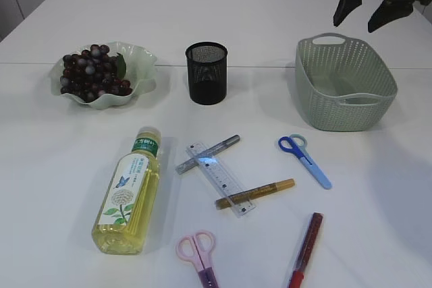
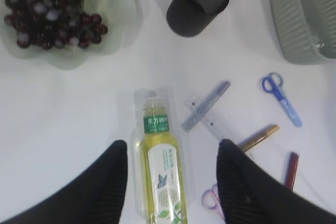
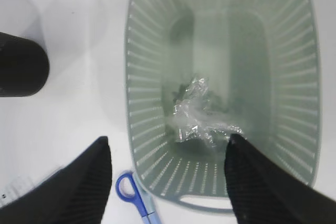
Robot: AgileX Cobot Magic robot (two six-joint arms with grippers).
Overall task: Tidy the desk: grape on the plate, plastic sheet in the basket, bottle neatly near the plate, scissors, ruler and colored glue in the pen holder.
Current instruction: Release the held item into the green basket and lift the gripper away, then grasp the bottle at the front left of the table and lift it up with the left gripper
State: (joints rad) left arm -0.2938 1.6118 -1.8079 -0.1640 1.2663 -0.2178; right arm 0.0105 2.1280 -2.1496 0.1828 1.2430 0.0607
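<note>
Crumpled clear plastic sheet [image 3: 197, 114] lies on the floor of the grey-green woven basket [image 3: 142, 77], directly below and between the spread fingers of the right tool [image 3: 168, 182], which hangs empty above it. The left tool [image 2: 172, 179] also stands apart and empty, hovering over the lying yellow-green drink bottle [image 2: 160, 169], whose body sits straight between its fingers, cap pointing away. Dark purple grapes [image 1: 91, 72] already fill the pale green wavy plate [image 1: 138, 55], far ahead-left of that tool. The likeliest slip, in my judgement, is the round bottle rolling or squirting out if the fingers close off-centre, knocking the clear ruler [image 1: 223, 180] and the glue pens crossing it. The bottle could also topple if stood up carelessly. Only the right wrist view shows the sheet, since the exterior view hides the basket floor. No view shows the pink-handled scissors [image 1: 199, 251] fully, but the exterior and left wrist views both show how far the black mesh pen holder [image 1: 206, 72] stands from the blue-handled scissors [image 1: 304, 160].
</note>
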